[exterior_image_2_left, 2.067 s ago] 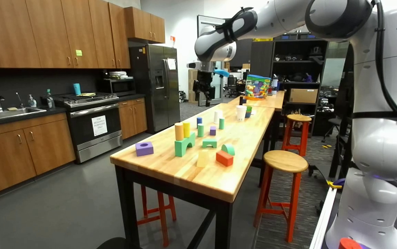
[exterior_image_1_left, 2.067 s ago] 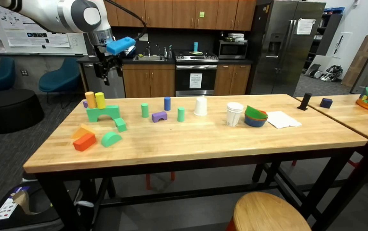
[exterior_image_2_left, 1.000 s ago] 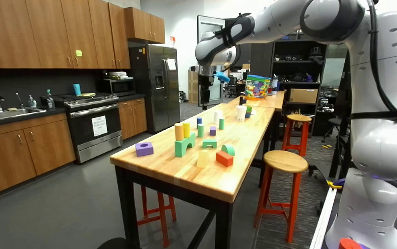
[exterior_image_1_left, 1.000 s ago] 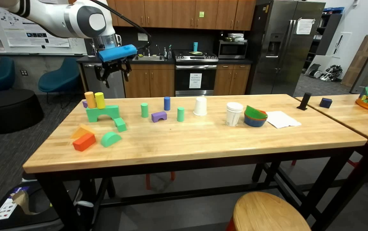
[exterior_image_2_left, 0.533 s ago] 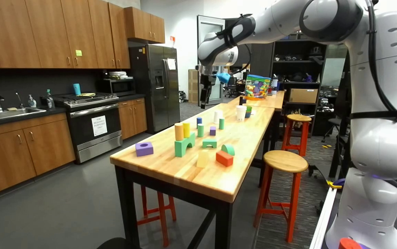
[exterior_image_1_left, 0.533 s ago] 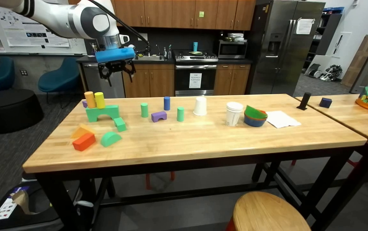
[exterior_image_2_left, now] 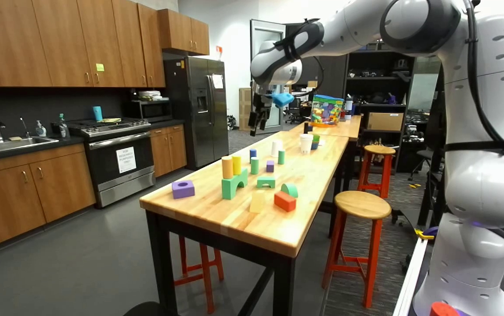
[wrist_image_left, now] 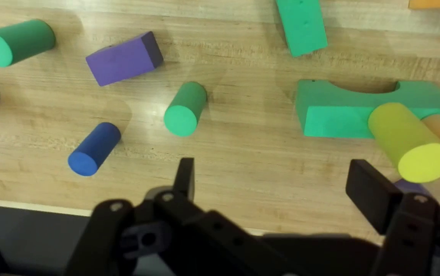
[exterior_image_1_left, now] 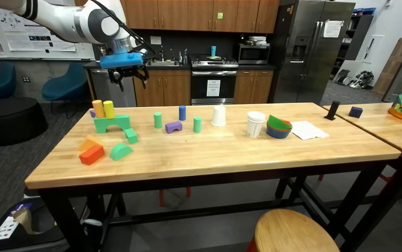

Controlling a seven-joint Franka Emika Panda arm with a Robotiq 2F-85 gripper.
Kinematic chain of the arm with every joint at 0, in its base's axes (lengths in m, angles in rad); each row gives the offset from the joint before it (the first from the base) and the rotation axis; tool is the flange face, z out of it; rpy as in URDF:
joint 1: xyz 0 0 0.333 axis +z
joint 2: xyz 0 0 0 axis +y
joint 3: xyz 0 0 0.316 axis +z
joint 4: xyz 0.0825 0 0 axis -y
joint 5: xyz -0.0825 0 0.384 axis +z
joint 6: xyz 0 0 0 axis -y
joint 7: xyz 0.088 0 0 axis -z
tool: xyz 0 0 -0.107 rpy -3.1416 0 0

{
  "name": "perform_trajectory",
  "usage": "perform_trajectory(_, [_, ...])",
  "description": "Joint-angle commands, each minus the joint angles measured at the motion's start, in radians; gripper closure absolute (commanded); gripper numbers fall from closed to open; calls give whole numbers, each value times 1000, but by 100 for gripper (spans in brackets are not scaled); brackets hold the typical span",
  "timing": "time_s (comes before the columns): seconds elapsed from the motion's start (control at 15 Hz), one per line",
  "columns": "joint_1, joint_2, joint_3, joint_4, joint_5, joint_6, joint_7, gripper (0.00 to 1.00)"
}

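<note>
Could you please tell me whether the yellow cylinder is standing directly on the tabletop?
No, in both exterior views the yellow cylinder stands on top of the green arch, next to the orange cylinder.

Both exterior views reach me bright; in an exterior view the wall point(exterior_image_2_left: 287, 11) blows out at twelve o'clock. My wrist view is dimmer: faint glare on the tabletop point(wrist_image_left: 149, 109) around ten o'clock, fingers point(wrist_image_left: 185, 182) slightly blurred.

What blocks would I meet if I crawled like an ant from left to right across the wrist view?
First green cylinder → blue cylinder → second green cylinder → small green block → yellow cylinder. I skipped blocks that overlap these sideways, since their turn isn't clear.
</note>
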Motion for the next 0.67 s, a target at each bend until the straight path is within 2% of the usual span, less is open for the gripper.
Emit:
perform_trajectory(0.0, [13, -4, -12, -13, -21, 44, 214, 0])
perform_trajectory(0.13, [24, -6, -20, -24, -46, 69, 342, 0])
perform_trajectory(0.2, [6, 1, -3, -6, -18, 38, 238, 0])
perform_trajectory(0.4, [12, 1, -8, -15, -30, 53, 311, 0])
perform_trajectory(0.6, [9, -12, 0, -28, -8, 23, 269, 0])
